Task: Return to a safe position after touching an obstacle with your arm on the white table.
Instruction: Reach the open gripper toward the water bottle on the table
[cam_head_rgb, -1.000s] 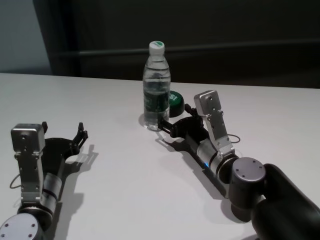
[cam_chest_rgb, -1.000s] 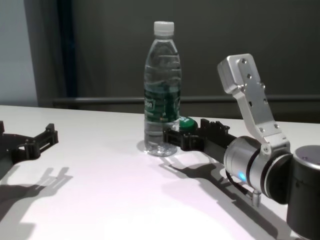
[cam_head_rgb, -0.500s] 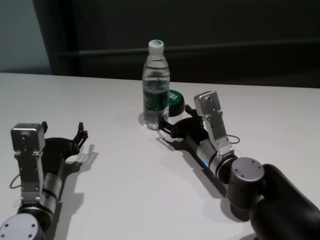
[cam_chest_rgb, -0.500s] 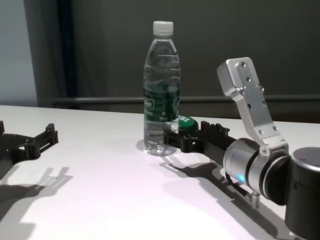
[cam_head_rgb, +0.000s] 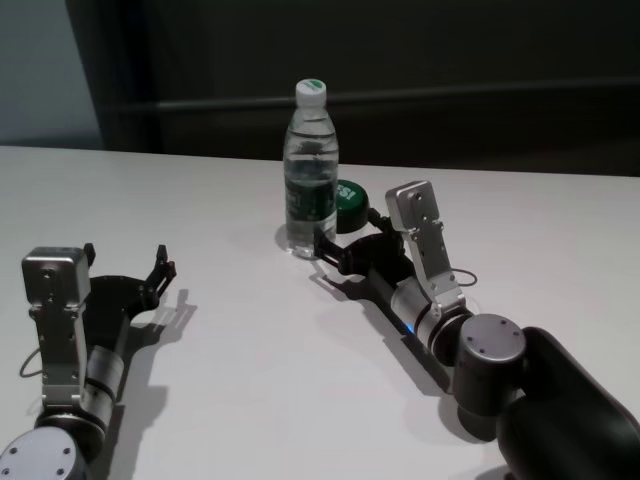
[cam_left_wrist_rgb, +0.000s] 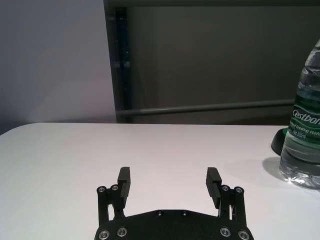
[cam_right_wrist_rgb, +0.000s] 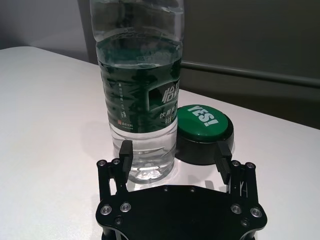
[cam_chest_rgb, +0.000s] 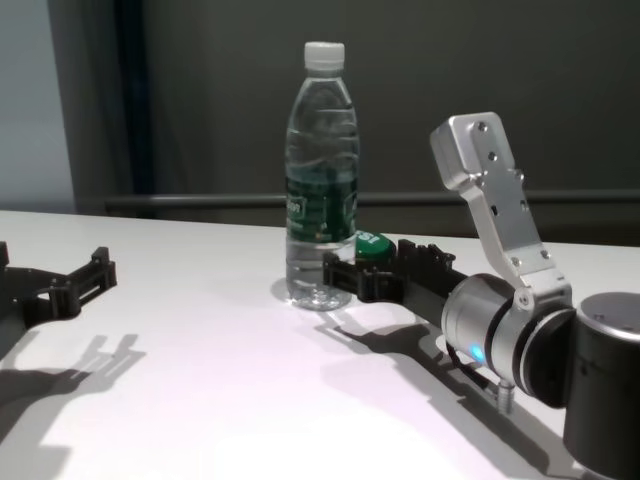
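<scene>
Standing upright on the white table (cam_head_rgb: 250, 340), the water bottle (cam_head_rgb: 311, 175) sits mid-table toward the far edge, white cap on, green label band around its middle. Right gripper (cam_right_wrist_rgb: 175, 152) lies low over the tabletop, pointed at the bottle's base, fingers spread wide with nothing between them; one fingertip (cam_right_wrist_rgb: 126, 148) is right at the bottle's lower wall, can't tell whether touching. A green "YES!" button (cam_right_wrist_rgb: 202, 125) on a black base sits just behind the bottle, on its right side, close to the other fingertip. Left gripper (cam_left_wrist_rgb: 169, 182) is parked well apart on the robot's left out over the middle of the table's depth, fingers also spread, holding nothing. The bottle shows at the margin of the left wrist view.
</scene>
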